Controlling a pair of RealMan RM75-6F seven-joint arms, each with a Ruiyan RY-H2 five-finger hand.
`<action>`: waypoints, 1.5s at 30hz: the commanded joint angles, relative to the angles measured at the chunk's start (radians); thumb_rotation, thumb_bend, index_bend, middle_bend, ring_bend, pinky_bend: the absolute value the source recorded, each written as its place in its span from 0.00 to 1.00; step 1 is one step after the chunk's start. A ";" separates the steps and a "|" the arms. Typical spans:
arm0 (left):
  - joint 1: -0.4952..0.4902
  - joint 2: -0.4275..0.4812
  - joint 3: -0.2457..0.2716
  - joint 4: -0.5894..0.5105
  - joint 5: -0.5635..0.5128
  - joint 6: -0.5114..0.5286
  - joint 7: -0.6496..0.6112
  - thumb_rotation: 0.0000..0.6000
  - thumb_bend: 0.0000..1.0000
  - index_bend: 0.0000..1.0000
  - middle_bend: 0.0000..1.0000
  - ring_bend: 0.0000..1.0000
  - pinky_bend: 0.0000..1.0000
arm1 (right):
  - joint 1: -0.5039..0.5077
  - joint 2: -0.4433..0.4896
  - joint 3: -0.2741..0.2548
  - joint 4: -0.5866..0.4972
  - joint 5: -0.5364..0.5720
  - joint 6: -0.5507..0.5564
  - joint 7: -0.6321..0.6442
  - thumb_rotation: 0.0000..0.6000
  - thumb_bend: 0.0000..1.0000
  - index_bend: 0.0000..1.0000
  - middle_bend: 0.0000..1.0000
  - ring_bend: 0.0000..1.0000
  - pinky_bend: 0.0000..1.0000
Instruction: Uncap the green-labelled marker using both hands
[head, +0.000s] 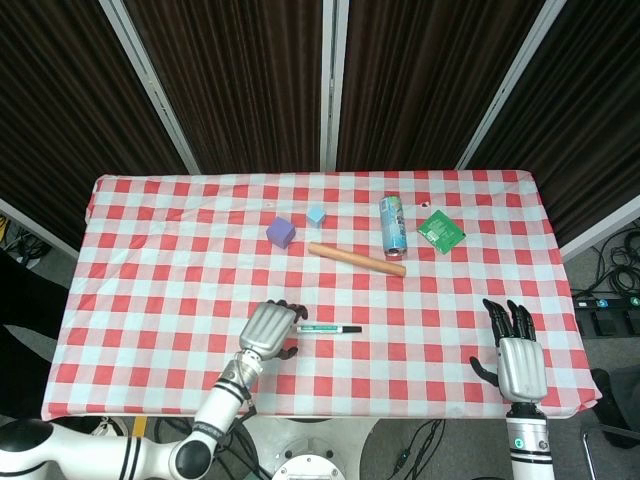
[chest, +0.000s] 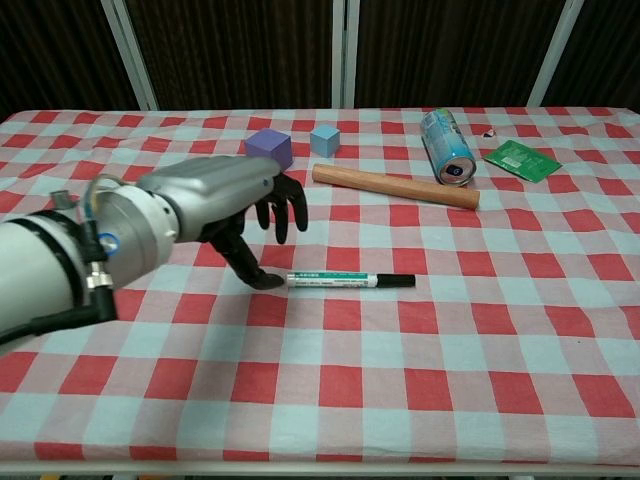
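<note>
**Colours on a Red-and-White Checked Surface**

The surface (head: 150, 250) is covered in a red-and-white check pattern. The marker (chest: 350, 281) has a white barrel with a green label and a black cap. The left robot hand (chest: 215, 205) has a silver-grey back and black fingers (chest: 285, 210); the right robot hand (head: 518, 360) shows the same silver and black. One cube (head: 281, 233) is purple, and a smaller cube (head: 316, 216) is light blue. The rod (head: 356, 259) is a light wooden brown. The can (head: 393, 223) is blue-green with a silver end. The packet (head: 441, 231) is green. The backdrop (head: 240, 80) is dark brown, crossed by pale grey bars.
</note>
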 joint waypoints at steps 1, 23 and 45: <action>-0.119 -0.096 -0.042 0.077 -0.137 0.034 0.114 1.00 0.22 0.37 0.44 0.37 0.44 | 0.003 -0.005 -0.002 0.007 0.005 -0.005 0.000 1.00 0.05 0.10 0.15 0.00 0.00; -0.312 -0.209 -0.027 0.290 -0.303 0.120 0.207 1.00 0.26 0.42 0.47 0.40 0.46 | 0.017 -0.018 -0.004 0.046 0.037 -0.019 0.027 1.00 0.05 0.10 0.15 0.00 0.00; -0.351 -0.245 -0.014 0.363 -0.325 0.132 0.181 1.00 0.34 0.47 0.52 0.44 0.49 | 0.014 -0.023 -0.012 0.071 0.048 -0.014 0.056 1.00 0.05 0.10 0.15 0.00 0.00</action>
